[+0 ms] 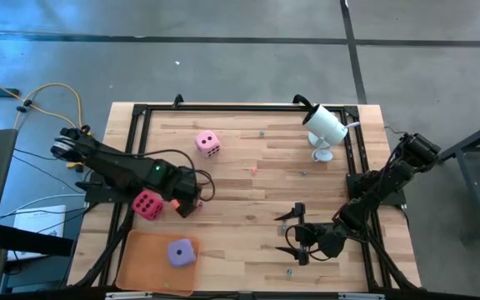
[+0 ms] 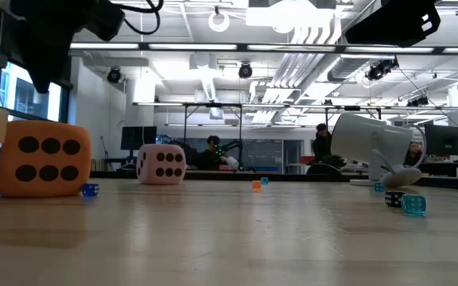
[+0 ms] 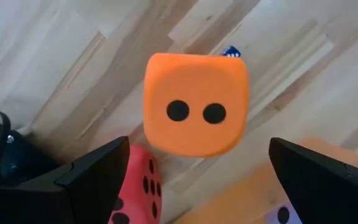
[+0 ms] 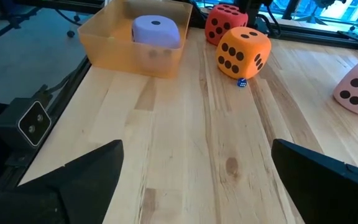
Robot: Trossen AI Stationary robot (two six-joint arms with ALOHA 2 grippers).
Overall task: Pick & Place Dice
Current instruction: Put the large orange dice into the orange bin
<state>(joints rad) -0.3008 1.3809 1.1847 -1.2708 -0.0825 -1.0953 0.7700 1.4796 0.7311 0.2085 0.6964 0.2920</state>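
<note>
Pale wooden planks make up the table (image 1: pixel 248 192), framed by a dark rail, with a grey floor around it. At the near left corner sits a shallow orange tray (image 1: pixel 136 258), and the purple die (image 1: pixel 182 252) lies inside it.

The left gripper (image 1: pixel 186 202) hangs over the left part of the table, just beyond the tray, its fingers (image 3: pixel 95 171) spread wide. Directly under it is the orange die (image 3: pixel 196 103), which the arm hides from above; in the wrist view it lies between the two spread fingers with bare wood on each side, so neither finger touches it (two pips face up). A tiny blue cube (image 4: pixel 242 82) lies right against that die. The magenta die (image 1: pixel 147 203) rests on the planks just beside the orange one, on its left, outside the fingers and just beyond the tray.

The light pink die (image 1: pixel 207 143) stands alone well apart toward the far side of the table, its six-pip face turned to the low camera.

The right gripper (image 1: pixel 294 232) waits near the front right of the table with its fingers equally wide and nothing between them; all four dice lie well away from it. A white mug (image 1: pixel 326 127) on a stand sits at the far right corner.
</note>
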